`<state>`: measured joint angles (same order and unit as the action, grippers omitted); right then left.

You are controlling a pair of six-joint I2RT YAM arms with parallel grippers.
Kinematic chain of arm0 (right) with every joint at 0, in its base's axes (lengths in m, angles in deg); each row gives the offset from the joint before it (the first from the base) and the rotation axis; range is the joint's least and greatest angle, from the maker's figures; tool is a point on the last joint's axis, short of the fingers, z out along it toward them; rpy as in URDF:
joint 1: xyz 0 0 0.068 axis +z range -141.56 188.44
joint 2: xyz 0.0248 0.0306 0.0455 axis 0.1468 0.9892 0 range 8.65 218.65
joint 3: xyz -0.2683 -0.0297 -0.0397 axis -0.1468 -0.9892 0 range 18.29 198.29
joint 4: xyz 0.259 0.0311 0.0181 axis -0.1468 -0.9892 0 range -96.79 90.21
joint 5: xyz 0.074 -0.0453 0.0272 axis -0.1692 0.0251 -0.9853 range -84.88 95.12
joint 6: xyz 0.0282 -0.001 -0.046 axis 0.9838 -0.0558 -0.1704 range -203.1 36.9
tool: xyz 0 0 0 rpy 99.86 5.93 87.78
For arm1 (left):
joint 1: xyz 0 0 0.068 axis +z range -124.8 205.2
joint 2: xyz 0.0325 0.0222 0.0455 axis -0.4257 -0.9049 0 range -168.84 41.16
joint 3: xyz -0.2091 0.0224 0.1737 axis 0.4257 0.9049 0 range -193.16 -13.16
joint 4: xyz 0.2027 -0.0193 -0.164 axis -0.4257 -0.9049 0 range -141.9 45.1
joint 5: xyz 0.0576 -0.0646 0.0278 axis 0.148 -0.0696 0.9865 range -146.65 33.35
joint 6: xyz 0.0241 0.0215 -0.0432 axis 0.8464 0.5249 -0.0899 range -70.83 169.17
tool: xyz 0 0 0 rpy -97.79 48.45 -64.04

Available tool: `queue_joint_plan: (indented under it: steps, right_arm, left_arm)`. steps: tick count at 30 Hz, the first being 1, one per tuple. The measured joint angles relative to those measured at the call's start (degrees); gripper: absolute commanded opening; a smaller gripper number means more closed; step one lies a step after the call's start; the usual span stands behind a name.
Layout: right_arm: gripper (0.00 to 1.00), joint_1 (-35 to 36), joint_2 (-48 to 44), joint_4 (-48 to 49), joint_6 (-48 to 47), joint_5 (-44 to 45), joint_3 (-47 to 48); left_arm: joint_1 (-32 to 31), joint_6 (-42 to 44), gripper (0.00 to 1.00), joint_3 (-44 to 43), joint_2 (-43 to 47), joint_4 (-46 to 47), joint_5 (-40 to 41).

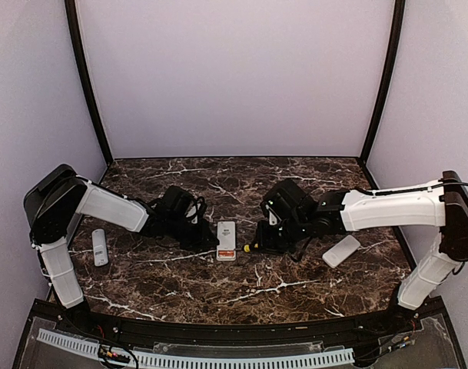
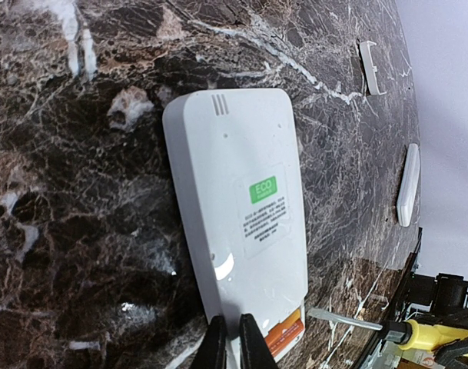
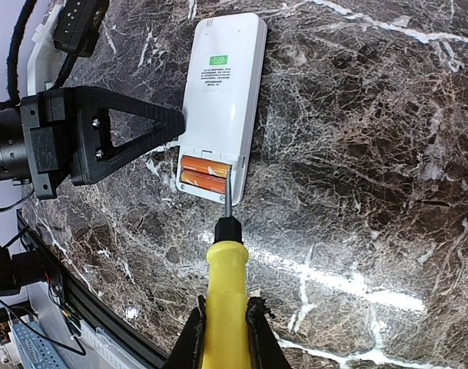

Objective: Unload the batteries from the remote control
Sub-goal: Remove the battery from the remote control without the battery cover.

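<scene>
Here, on dark marble between lilac walls, right hand grips screwdriver; left hand closed.

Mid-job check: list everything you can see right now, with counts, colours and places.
remote: 1, white, table centre, face down, bay open
batteries: 2, orange, in remote's bay
screwdriver: 1, yellow handle, tip at bay
second remote: 1, white, table's left side
flat piece: 1, white, table's right side
cover: 1, white, past remote's top end
table: 1, dark marble
left arm: white and black, jaws nearly closed at remote's edge
right arm: white and black, jaws shut on screwdriver
</scene>
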<state>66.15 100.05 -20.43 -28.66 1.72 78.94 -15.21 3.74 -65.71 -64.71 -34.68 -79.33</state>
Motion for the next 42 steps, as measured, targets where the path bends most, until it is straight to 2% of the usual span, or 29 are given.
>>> queue_joint_plan:
  steps: [42]
  right_arm:
    - [0.0, -0.09, 1.4, 0.02, 0.15, -1.05, 0.81]
  left_arm:
    - [0.0, 0.02, 0.06, -0.02, 0.0, 0.0, 0.0]
